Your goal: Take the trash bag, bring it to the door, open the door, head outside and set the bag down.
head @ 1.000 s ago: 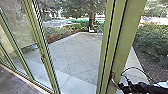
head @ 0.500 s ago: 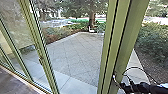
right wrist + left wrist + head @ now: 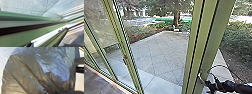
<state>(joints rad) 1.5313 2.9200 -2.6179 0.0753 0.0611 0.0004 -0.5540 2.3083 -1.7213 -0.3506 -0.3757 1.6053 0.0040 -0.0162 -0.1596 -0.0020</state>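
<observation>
At the lower right of the head view, my right gripper (image 3: 206,82) is beside the broad green door frame (image 3: 205,47), with the dark arm behind it. Whether it touches the frame, I cannot tell. Through the glazing on the left runs another green upright (image 3: 121,41) with a small handle-like fitting. In the right wrist view, green framing (image 3: 25,30) crosses close to the camera above a pale metal strip. The trash bag (image 3: 31,74), greyish, translucent and wrinkled, hangs close to the camera in the left wrist view; what holds it is hidden.
Beyond the framing lies a paved yard (image 3: 159,52), edged by planting, with bushes (image 3: 239,40) to the right and a tree trunk (image 3: 176,18) at the back. A sill runs along the dark indoor floor (image 3: 97,80) at the lower left.
The head view has shifted slightly. The broad green frame and my right gripper beside it both appear a little farther right, and the left upright slightly farther left.
</observation>
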